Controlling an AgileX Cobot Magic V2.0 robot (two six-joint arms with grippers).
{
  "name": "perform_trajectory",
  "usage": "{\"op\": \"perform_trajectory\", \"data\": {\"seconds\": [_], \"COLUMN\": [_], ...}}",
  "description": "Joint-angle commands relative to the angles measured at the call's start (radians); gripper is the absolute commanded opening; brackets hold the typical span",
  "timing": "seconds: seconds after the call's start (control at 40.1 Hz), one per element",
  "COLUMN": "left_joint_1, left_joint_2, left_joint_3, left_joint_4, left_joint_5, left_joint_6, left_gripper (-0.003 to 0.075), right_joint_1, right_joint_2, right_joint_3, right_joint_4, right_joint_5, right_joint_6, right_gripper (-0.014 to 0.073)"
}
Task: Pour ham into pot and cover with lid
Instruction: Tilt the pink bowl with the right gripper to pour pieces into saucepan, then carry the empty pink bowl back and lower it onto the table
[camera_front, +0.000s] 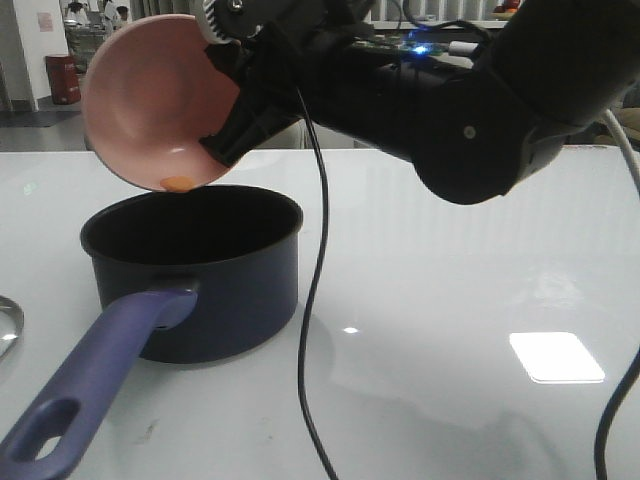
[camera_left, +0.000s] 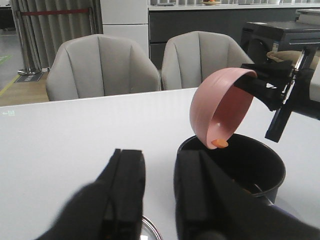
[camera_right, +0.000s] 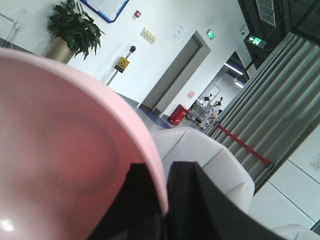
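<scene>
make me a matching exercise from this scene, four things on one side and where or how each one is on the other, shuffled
Things:
1. pink bowl
2. ham piece
3. pot
4. left gripper

States:
A. standing on the white table
B. clinging to the bowl's lowest edge
C. open and empty
D. tipped steeply over the pot, rim clamped by the right gripper

Pairs: 1-D, 2-B, 3-A, 4-C

The lid (camera_front: 8, 325) is cut off at the front view's left edge; in the left wrist view the pot (camera_left: 250, 165) is partly behind the right pincer.
</scene>
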Motion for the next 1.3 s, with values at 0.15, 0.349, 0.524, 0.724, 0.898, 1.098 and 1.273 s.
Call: {"op": "perform_trajectory", "data": {"seconds": [0.15, 0.349, 0.524, 0.724, 0.898, 1.098, 1.273], "left_joint_1": [-0.009, -0.009, -0.009, -0.009, -0.009, -0.009, -0.009], "left_joint_2": [0.01, 0.01, 0.01, 0.01, 0.01, 0.01, 0.01], "left_joint_3": [-0.025, -0.025, -0.025, -0.025, -0.025, -0.025, -0.025], "left_joint_4": [-0.002, -0.002, -0.002, -0.002, -0.002, -0.002, -0.002], "left_joint_5": [-0.078, -0.078, -0.078, -0.078, -0.078, -0.078, -0.078], "left_joint_6": [0.001, 0.001, 0.001, 0.001, 0.001, 0.001, 0.001], "left_gripper": [0.0227, 0.0227, 0.0227, 0.0227, 0.0227, 0.0227, 0.0227], "right_joint_1": [-0.002, -0.002, -0.002, -0.009, -0.059, -0.194, -0.347], "right_joint_2": [-0.06, -0.062, -0.101, -0.266, -0.41, -0.531, -0.578], "right_joint_3": [-0.02, -0.02, -0.02, -0.059, -0.133, -0.171, -0.171], "right_joint_4": [-0.006, 0.025, 0.2, 0.308, 0.317, 0.375, 0.391], "right_joint_5": [-0.2, -0.199, -0.139, 0.342, 0.861, 1.262, 1.522], "right_joint_6": [-0.047, 0.001, 0.23, 0.302, 0.302, 0.302, 0.302], "right_gripper": [0.0139, 0.0139, 0.0139, 0.0139, 0.0139, 0.0139, 0.0139]}}
